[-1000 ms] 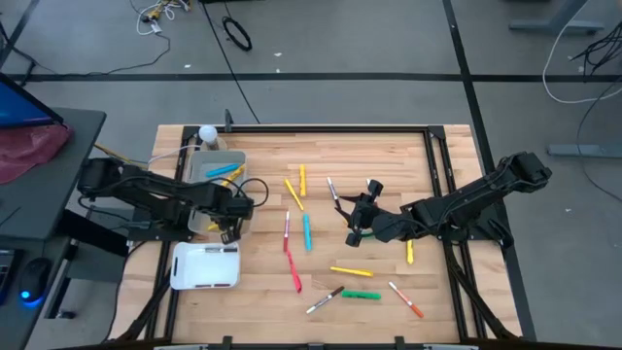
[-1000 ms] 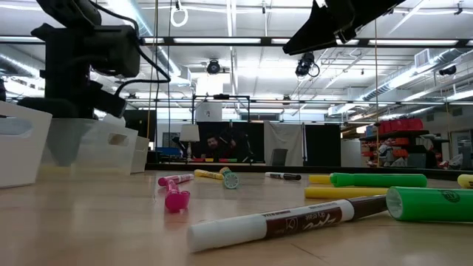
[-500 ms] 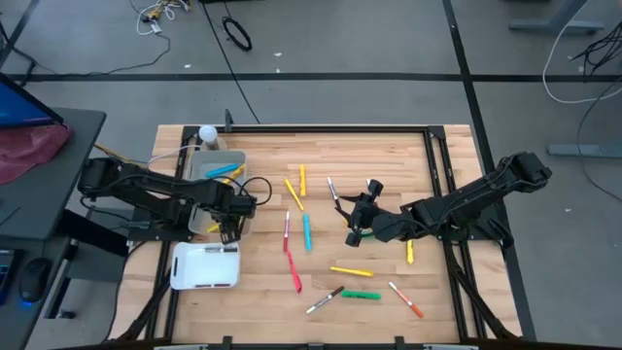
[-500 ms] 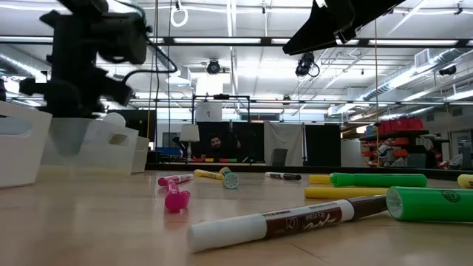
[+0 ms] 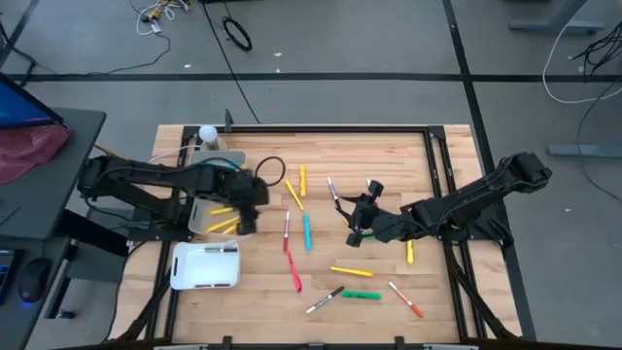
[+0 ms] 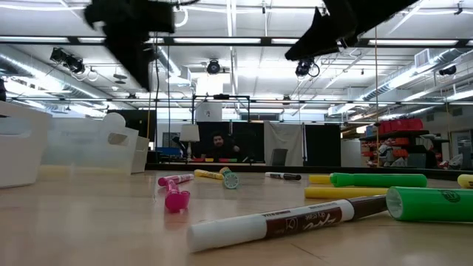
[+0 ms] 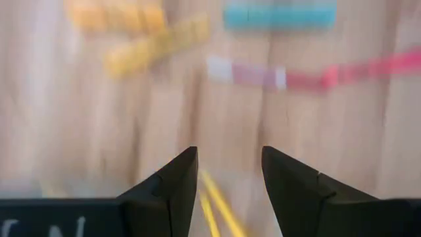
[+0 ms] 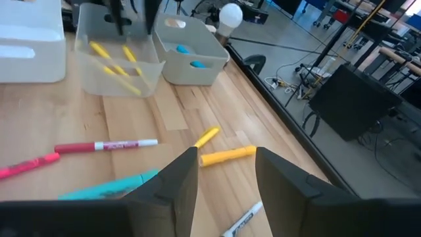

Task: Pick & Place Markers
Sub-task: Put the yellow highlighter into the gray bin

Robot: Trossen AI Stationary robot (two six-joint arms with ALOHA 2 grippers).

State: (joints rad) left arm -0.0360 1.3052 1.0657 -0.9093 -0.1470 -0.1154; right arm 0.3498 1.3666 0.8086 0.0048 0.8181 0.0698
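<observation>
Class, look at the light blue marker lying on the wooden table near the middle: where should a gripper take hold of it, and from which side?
Grip the light blue marker around mid-barrel, descending from straight above. It lies flat, pointing nearly front-to-back, so fingers should close across its narrow width, left-right. The slim red-and-white marker lies close alongside, leaving limited room there.

Robotics lab | wooden desk [image 5: 389, 146] stood on grey floor strewn with cables [image 5: 236, 34] | fluorescent ceiling lights [image 6: 222, 41], dark curtains and shelving lined the hall behind

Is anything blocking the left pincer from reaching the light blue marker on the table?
Nothing visible does. The left pincer is open and empty beside the clear bin. Only bare wood and a red-and-white marker lie before the blue marker.
</observation>
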